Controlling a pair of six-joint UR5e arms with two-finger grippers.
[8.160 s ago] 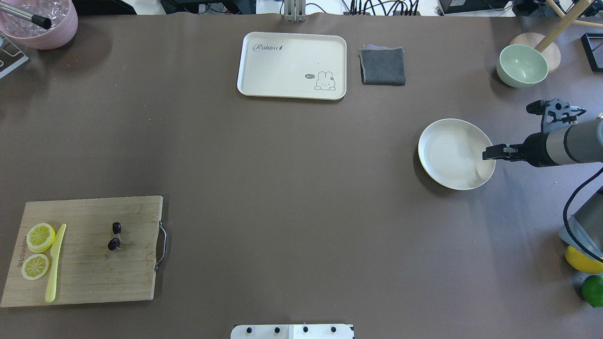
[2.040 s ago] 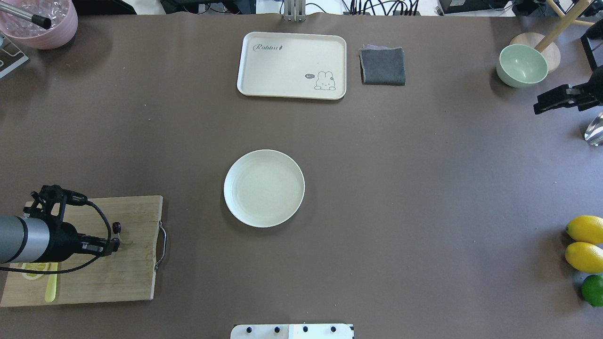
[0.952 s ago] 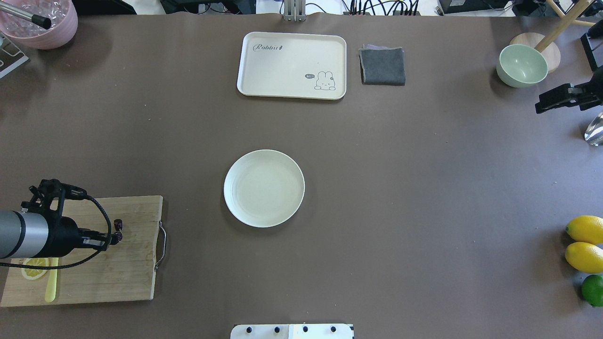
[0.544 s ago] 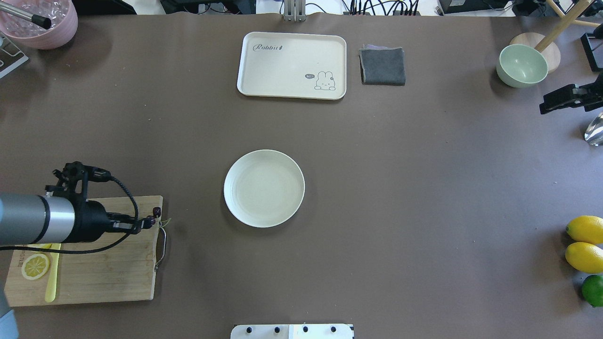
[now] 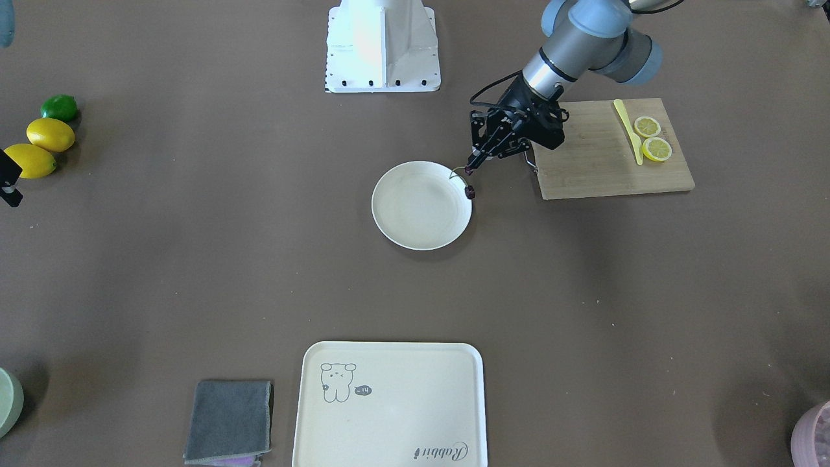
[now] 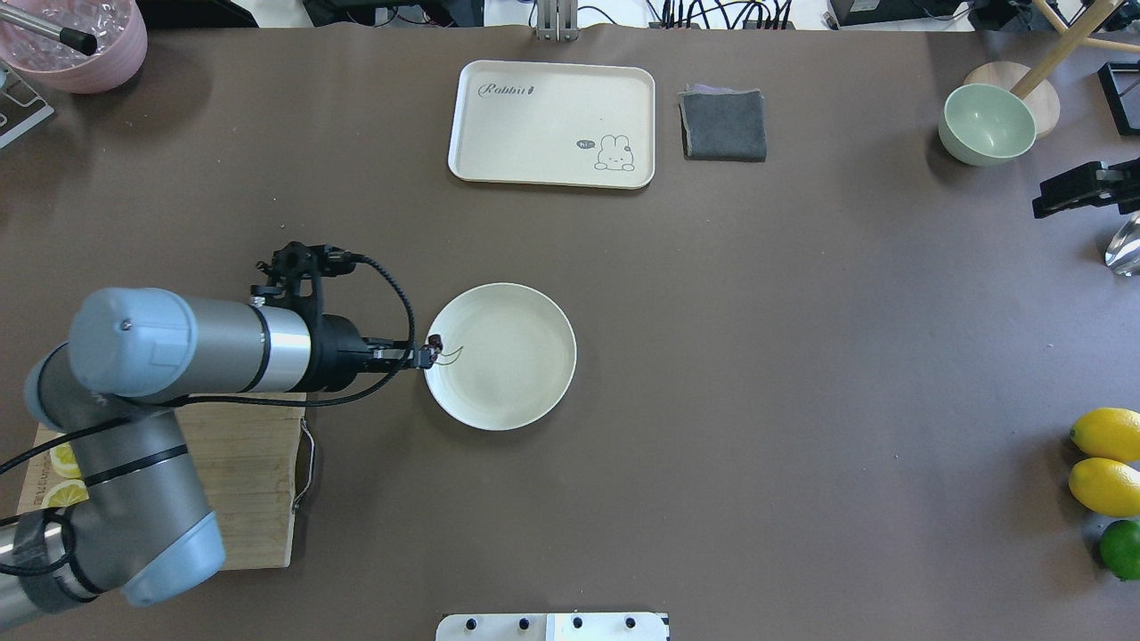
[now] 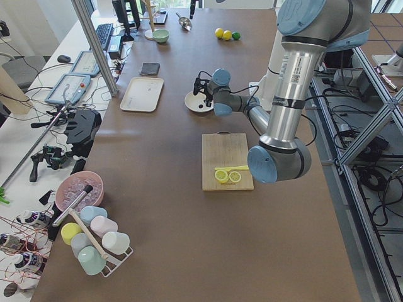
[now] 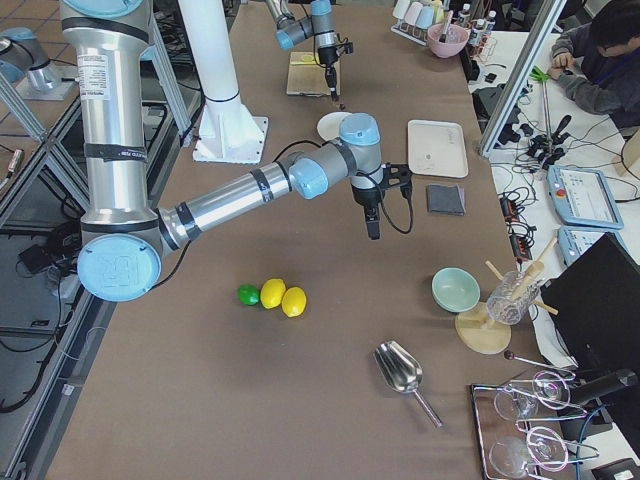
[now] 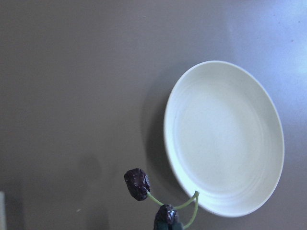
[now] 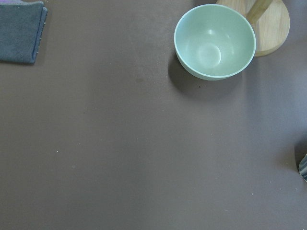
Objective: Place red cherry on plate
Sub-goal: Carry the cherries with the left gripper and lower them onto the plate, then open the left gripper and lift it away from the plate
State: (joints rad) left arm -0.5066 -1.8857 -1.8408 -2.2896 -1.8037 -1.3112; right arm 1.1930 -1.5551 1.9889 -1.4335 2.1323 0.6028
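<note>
Left fingers [image 6: 405, 356] pinch the red cherry [image 6: 435, 340], just carried from cutting board [image 6: 258, 481] to the plate's [image 6: 512, 365] nine o'clock rim; release next.

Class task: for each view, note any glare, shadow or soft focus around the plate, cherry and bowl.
Left wrist view: red cherry crisp, plate softer, dark shadow along its left rim, bluish sheen on the table top right. Overhead view: even light, no harsh glare on the plate. Right wrist view: green bowl has a highlight inside, shadow at lower left.
</note>
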